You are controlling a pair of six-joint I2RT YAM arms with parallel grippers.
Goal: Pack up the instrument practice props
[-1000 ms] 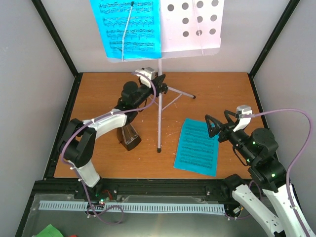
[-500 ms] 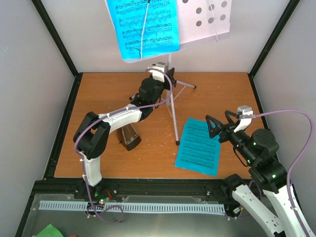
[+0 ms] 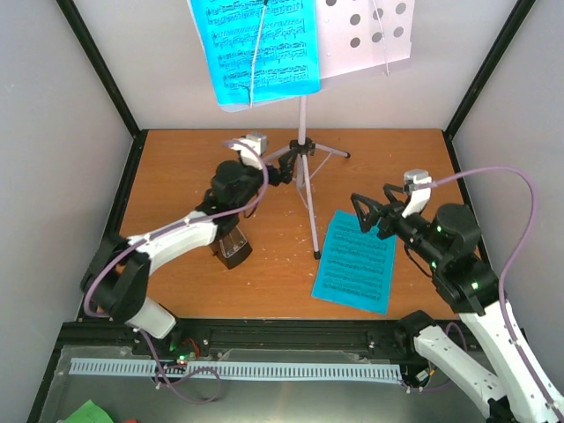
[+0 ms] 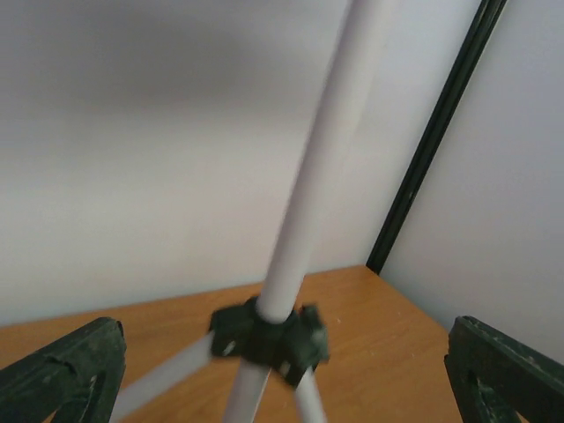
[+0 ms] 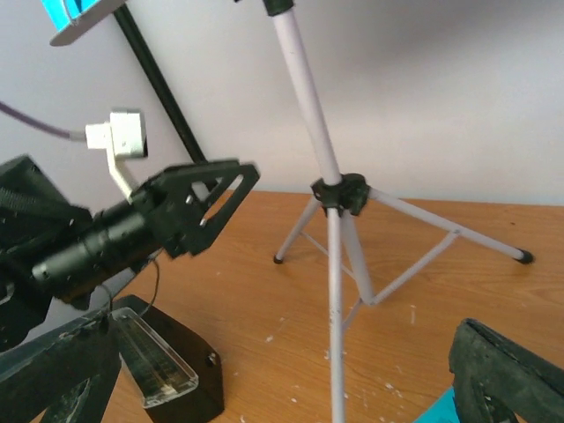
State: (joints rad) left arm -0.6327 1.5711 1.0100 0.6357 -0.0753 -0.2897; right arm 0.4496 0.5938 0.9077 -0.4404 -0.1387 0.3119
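1. A wooden table (image 3: pixel 176 176) stood boxed in by pale walls (image 3: pixel 53 132) and black frame posts.
2. The music stand (image 3: pixel 306 176) stood upright on the far middle of the table. Its long axis was vertical and its three legs were splayed on the wood. Its perforated tray (image 3: pixel 366 31) at the top faced the near side.
3. The upper cyan page (image 3: pixel 256 48) sat on the left half of the tray. The lower cyan page (image 3: pixel 355 262) lay flat on the table, just right of the stand's near leg.
4. The black metronome (image 3: pixel 231 248) stood left of that leg, partly under the left forearm.
5. The left arm stretched low from the near left toward the far middle. The left gripper (image 3: pixel 280 169) pointed at the stand's leg hub. Its fingers were spread wide, and the wrist view showed the pole between them, untouched.
6. The right arm rose bent over the near right. The right gripper (image 3: pixel 374 211) pointed left and far toward the stand, above the lower cyan page's far edge. Its fingers were spread wide and held nothing.
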